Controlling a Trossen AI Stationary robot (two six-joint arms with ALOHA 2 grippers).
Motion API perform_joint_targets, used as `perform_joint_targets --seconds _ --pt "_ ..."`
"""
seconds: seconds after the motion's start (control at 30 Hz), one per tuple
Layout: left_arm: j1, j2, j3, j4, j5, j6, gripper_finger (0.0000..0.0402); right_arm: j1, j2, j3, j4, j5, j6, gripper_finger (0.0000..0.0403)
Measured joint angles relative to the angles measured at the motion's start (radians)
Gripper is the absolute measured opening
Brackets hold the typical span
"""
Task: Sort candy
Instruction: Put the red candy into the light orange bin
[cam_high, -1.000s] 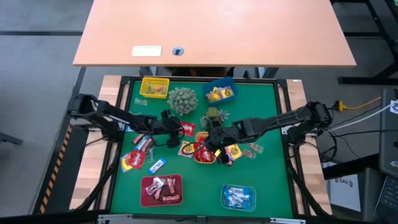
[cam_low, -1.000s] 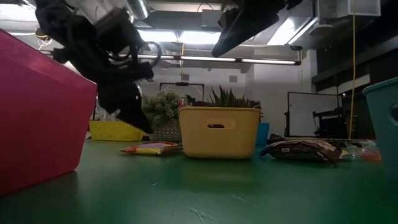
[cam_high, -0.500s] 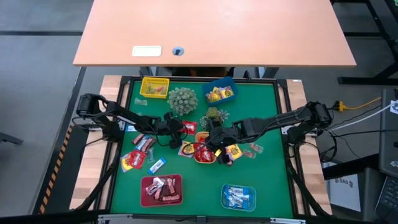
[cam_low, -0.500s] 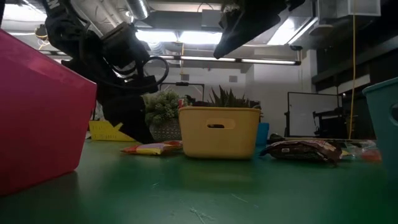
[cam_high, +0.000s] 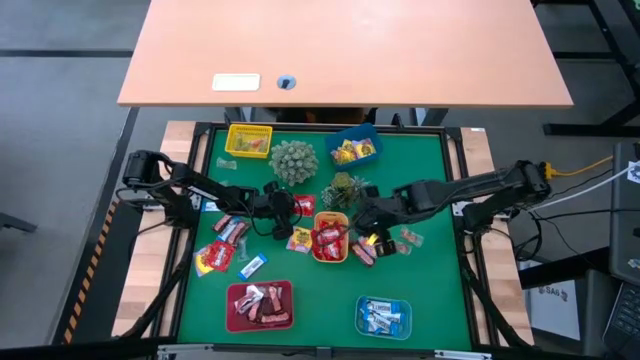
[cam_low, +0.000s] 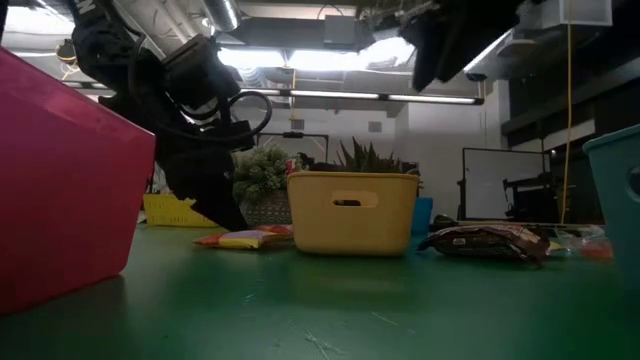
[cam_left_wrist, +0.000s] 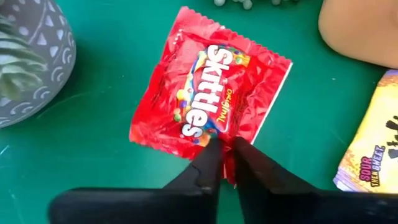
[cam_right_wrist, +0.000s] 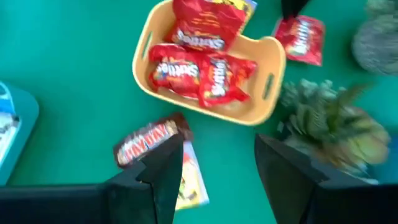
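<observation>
Now the left gripper (cam_left_wrist: 225, 155) has clenched on the near edge of a red Skittles packet (cam_left_wrist: 208, 93) that lies flat on the green worktop (cam_high: 310, 300); a second ago its fingers stood apart. In the high view this packet (cam_high: 304, 205) sits just left of centre, close beside the yellow tray (cam_high: 331, 237). The right gripper (cam_high: 366, 222), which half a second ago hung over that tray, has drawn back to the tray's right; its fingers are spread with nothing between them.

As a judgement, the packet is caught but not lifted, and it likely belongs with the other red packets (cam_right_wrist: 205, 71) already in the yellow tray, which the right arm has just cleared.

Other candy lies loose near the frame's centre: a brown bar (cam_right_wrist: 147, 142) and a yellow packet (cam_left_wrist: 373, 146). A maroon tray (cam_high: 260, 304) and a blue tray (cam_high: 383, 316) sit at the lower middle, and two spiky green plants (cam_high: 293, 160) stand above centre. Beyond the worktop, at the top of the high view, stands a bare wooden desk (cam_high: 345, 50); the low view shows ceiling lights and a dim room behind.
</observation>
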Motion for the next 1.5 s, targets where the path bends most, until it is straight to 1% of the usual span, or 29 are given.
perform_joint_targets --seconds 0.1,0.33,0.53,0.7,0.83,1.03,1.13,1.23,1.37,1.5 --pt "-0.001 0.000 0.000 0.000 0.005 0.000 0.0004 0.000 -0.063 -0.027 0.001 0.021 0.005 0.0198" --pt "-0.006 -0.012 -0.003 0.003 0.026 0.000 0.0001 0.000 -0.174 -0.201 0.089 0.054 0.061 0.0198" --pt "-0.008 -0.082 -0.009 -0.020 0.048 -0.002 0.0000 0.000 -0.198 -0.325 0.146 0.069 0.116 0.0198" --pt "-0.008 -0.166 -0.008 -0.010 0.050 -0.003 0.0000 0.000 -0.198 -0.366 0.161 0.068 0.141 0.0198" --pt "-0.014 -0.240 -0.007 -0.002 0.085 -0.003 0.0000 0.002 -0.198 -0.370 0.161 0.067 0.158 0.0198" --pt "-0.060 -0.346 -0.005 0.014 0.087 -0.003 0.0000 0.002 -0.198 -0.370 0.161 0.061 0.168 0.0198" --pt "-0.093 -0.372 -0.005 0.055 0.086 -0.003 0.0000 0.002 -0.198 -0.370 0.161 0.059 0.169 0.0198" --pt "-0.131 -0.372 -0.005 0.158 0.086 -0.003 0.0000 0.002 -0.198 -0.370 0.161 0.059 0.169 0.0198" --pt "-0.183 -0.343 -0.003 0.283 0.083 -0.003 0.0000 0.002 -0.198 -0.370 0.161 0.059 0.169 0.0198" --pt "-0.228 -0.295 -0.003 0.380 0.053 -0.003 0.0000 0.002 -0.198 -0.370 0.161 0.059 0.169 0.0198"
